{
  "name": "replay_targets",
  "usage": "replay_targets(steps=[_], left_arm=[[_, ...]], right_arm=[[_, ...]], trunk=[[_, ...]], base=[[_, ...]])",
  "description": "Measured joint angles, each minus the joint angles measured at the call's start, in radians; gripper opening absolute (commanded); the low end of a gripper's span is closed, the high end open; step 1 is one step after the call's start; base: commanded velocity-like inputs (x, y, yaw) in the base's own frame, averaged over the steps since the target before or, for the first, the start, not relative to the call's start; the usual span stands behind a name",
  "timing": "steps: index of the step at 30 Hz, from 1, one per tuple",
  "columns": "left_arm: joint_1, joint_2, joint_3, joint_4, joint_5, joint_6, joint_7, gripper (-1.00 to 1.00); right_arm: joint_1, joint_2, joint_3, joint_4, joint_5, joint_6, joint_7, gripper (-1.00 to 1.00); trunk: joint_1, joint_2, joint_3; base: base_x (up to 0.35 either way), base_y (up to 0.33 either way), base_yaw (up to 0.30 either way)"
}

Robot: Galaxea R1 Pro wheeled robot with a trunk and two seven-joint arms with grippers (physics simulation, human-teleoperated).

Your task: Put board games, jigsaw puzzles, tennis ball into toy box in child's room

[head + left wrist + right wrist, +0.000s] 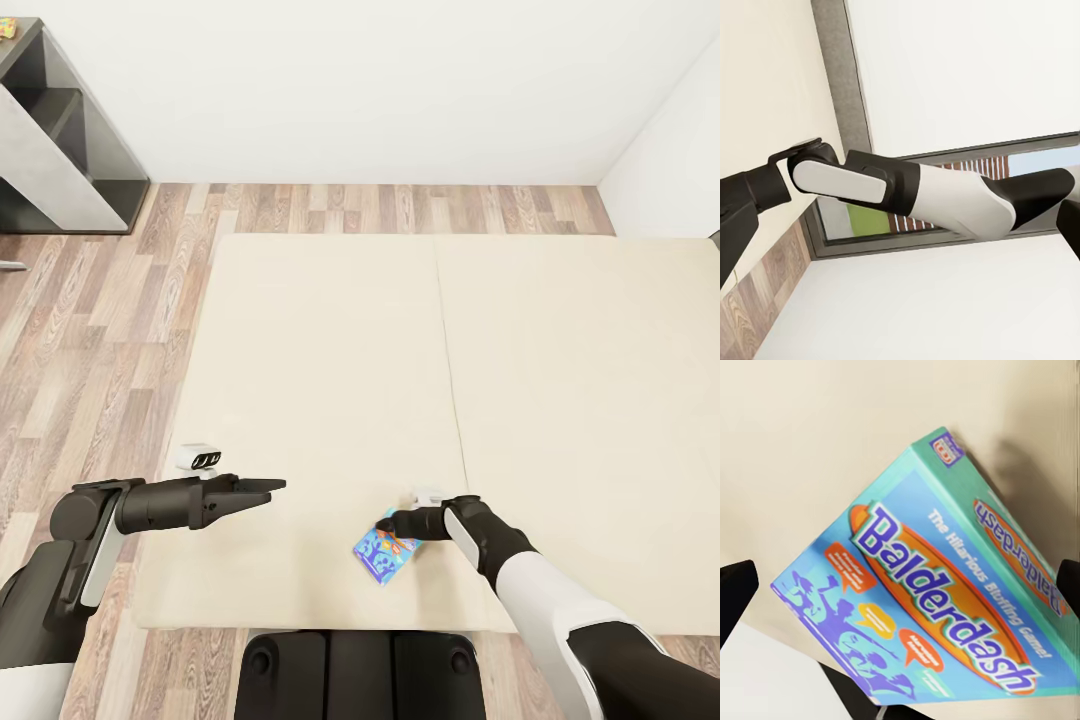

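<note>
Early on: my right hand (388, 522) is over the board game (384, 556) at the bed's (330, 360) near edge, grip unclear; left hand (268, 487) open and empty.

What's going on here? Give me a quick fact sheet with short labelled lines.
Place: room with wood-plank floor and white walls
Bed: cream-beige bed, flat top
Game: blue Balderdash board game near the bed's near edge
Right gripper: right gripper at the game; its fingers flank the box in the right wrist view, grip not confirmed
Left gripper: left gripper over the bed, holding nothing, looks open
Other furniture: grey shelf unit in the far corner
</note>
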Motion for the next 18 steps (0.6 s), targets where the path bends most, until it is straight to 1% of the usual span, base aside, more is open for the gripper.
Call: replay_targets(steps=[11,18], left_arm=[[0.0,0.0,-0.001,0.0,0.0,0.0,0.0,1.0],[0.0,0.0,-0.001,0.0,0.001,0.0,0.0,1.0]], right_arm=[[0.0,-0.015,-0.002,0.001,0.0,0.003,0.001,1.0],[0.001,-0.017,-0.001,0.017,0.0,0.0,0.001,1.0]], trunk=[[0.0,0.0,0.0],[0.0,0.0,0.0]], base=[[0.0,0.0,0.0],[0.0,0.0,0.0]])
